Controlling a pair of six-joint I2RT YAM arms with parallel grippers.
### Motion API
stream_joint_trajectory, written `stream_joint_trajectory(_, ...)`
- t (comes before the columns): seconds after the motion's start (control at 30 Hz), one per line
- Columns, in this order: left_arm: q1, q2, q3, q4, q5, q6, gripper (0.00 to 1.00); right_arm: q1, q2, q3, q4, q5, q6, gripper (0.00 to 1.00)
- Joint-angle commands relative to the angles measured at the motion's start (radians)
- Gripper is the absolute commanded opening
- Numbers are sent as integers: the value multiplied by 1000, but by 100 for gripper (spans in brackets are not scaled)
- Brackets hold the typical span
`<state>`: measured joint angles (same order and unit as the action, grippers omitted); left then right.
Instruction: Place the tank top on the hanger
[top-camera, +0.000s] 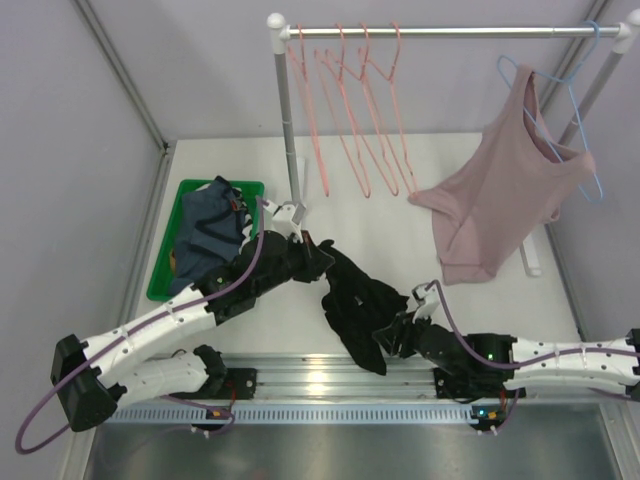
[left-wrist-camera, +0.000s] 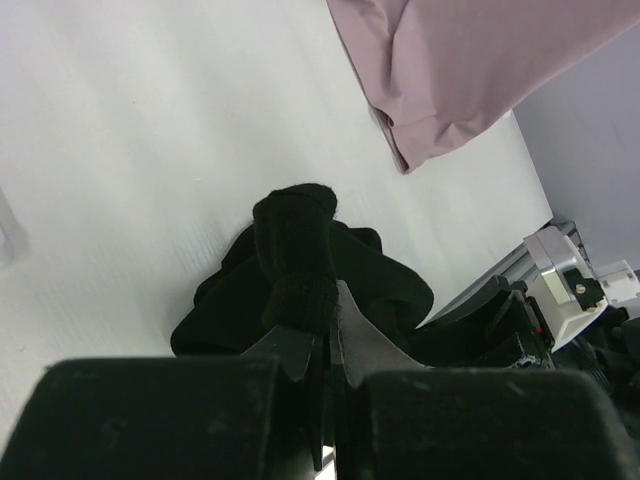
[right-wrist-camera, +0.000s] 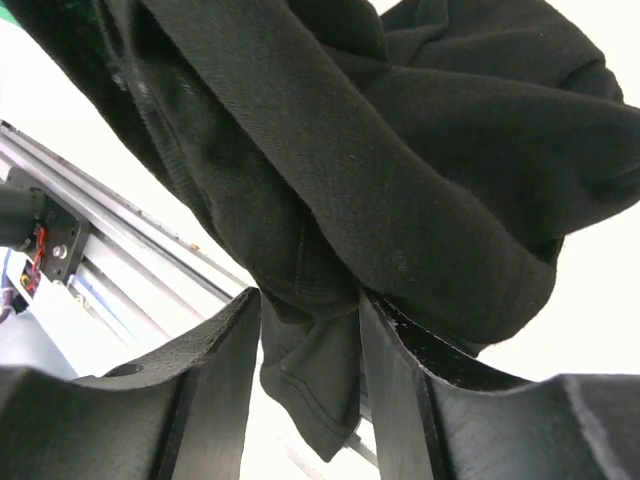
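Note:
The black tank top (top-camera: 355, 300) hangs crumpled between my two grippers, above the table near its front edge. My left gripper (top-camera: 322, 252) is shut on its upper end; in the left wrist view a narrow black strip (left-wrist-camera: 295, 250) is pinched between the jaws of the gripper (left-wrist-camera: 335, 312). My right gripper (top-camera: 392, 338) is at the top's lower end. In the right wrist view a thick fold of the black cloth (right-wrist-camera: 400, 180) is bunched between the fingers (right-wrist-camera: 310, 310), with a hemmed end hanging below. Several salmon-pink hangers (top-camera: 350, 110) hang on the rail at the back.
A dusty-pink top (top-camera: 500, 190) hangs on a light-blue hanger (top-camera: 585, 150) at the rail's right end; it also shows in the left wrist view (left-wrist-camera: 460, 70). A green bin (top-camera: 163, 270) at the left holds a dark blue-grey garment (top-camera: 210, 225). The rack's post (top-camera: 287, 130) stands behind my left gripper.

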<state>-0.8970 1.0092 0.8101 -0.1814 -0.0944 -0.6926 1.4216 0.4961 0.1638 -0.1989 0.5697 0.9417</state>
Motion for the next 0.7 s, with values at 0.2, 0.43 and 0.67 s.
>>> stream_joint_trajectory(0.2,6,-6,44,3,1,13,0,-16,99,-26,223,-10,-44,32)
stream_joint_trajectory(0.43,6,-21,64,-35,12,36,0,-18,15,107,-12,13,-32,6)
stream_joint_trajectory(0.67,9,-63,112,-127,10,105,0,-16,-105,437,-310,38,-79,0)
